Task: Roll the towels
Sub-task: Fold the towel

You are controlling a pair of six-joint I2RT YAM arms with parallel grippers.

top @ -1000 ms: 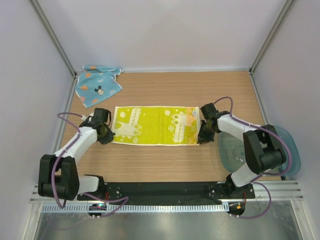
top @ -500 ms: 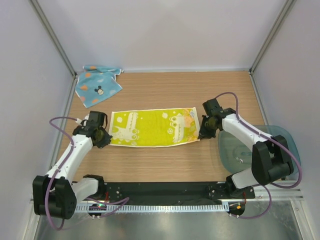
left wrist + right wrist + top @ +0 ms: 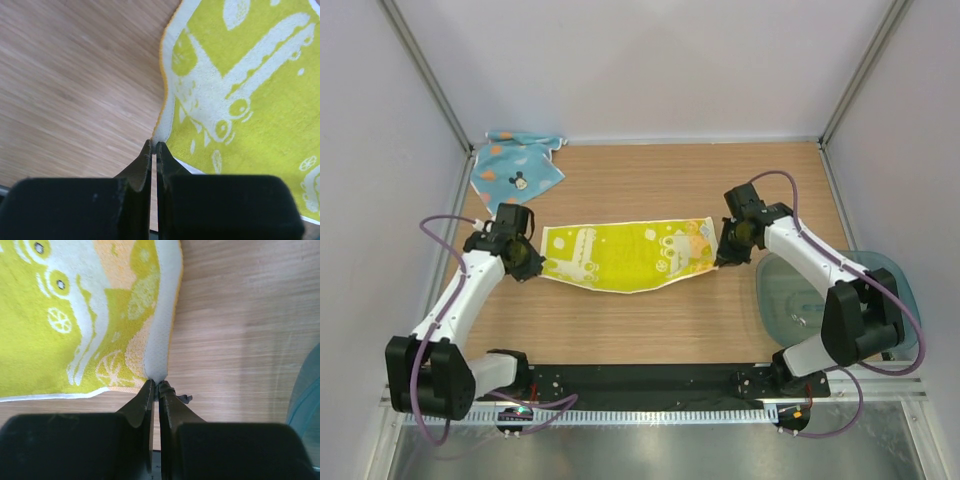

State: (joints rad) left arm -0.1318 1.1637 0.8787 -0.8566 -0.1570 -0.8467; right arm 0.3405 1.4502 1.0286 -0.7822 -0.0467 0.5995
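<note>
The yellow towel (image 3: 625, 256) with white cartoon print is stretched between both arms above the wooden table, its near edge sagging in the middle. My left gripper (image 3: 529, 264) is shut on the towel's near left corner (image 3: 159, 136). My right gripper (image 3: 722, 259) is shut on the near right corner (image 3: 157, 371). The light blue towel (image 3: 514, 172) with coloured spots and a mouse face lies crumpled at the back left corner, away from both grippers.
A clear bluish plastic tub (image 3: 880, 300) sits at the right edge beside the right arm. White walls and metal posts (image 3: 425, 80) close in the table on three sides. A black rail (image 3: 640, 380) runs along the near edge.
Both grippers have lifted the yellow towel's near corners and drawn them towards the back. The towel, flat a second ago, now hangs slack with a bowed near edge.
</note>
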